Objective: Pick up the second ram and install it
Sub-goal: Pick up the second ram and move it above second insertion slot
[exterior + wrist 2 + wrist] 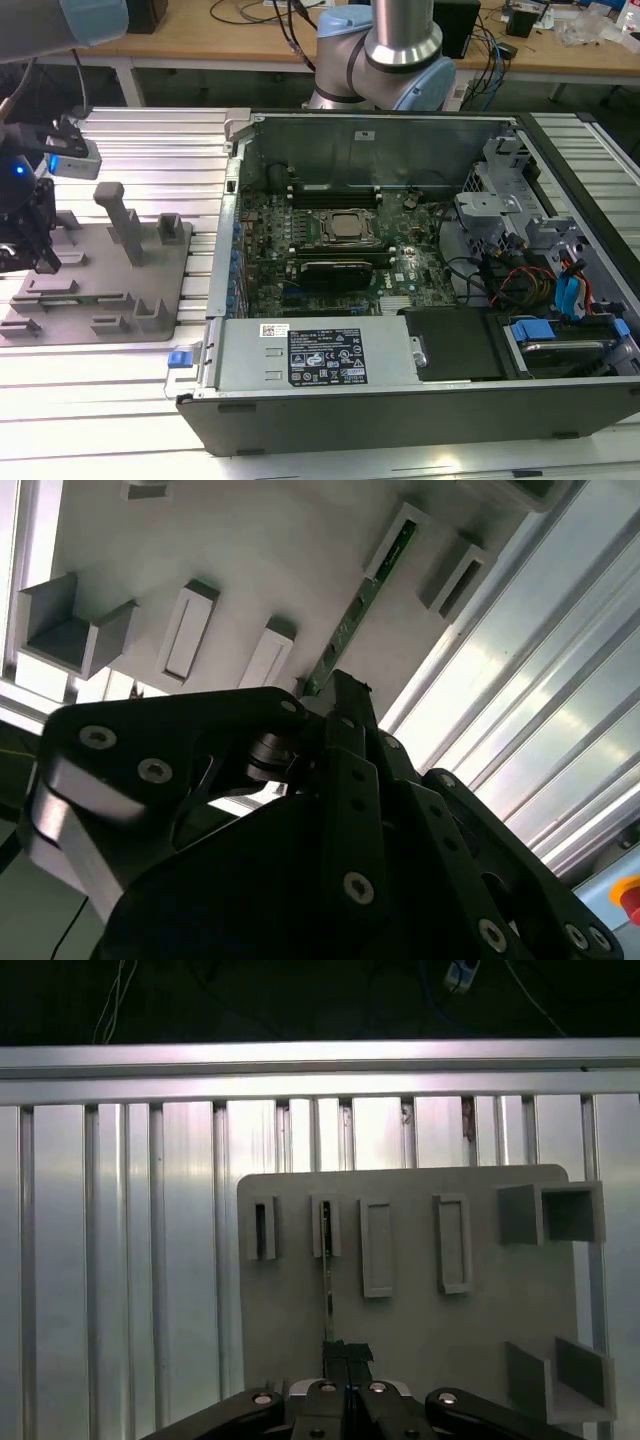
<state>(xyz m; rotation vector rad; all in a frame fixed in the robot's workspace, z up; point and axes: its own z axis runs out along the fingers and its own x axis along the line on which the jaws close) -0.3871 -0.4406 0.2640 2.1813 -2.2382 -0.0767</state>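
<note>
The second ram (352, 618) is a thin green stick standing on edge on the grey fixture plate (410, 1330). Its far end sits in a small grey holder block (326, 1222), and in the first wrist view the second ram (327, 1285) shows as a narrow line running to my fingertips. My gripper (347, 1352) is shut on the second ram's near end, as the second wrist view also shows with my gripper (338, 685) at that end. In the exterior view my gripper (40, 255) hangs over the fixture plate (100, 285) at the exterior view's far left.
The open computer case (400, 330) lies at the exterior view's right of the plate, its motherboard (330, 245) and long black slots (335, 188) exposed. Several grey blocks (125, 225) rise from the plate. Ribbed aluminium table (120, 1260) lies all around.
</note>
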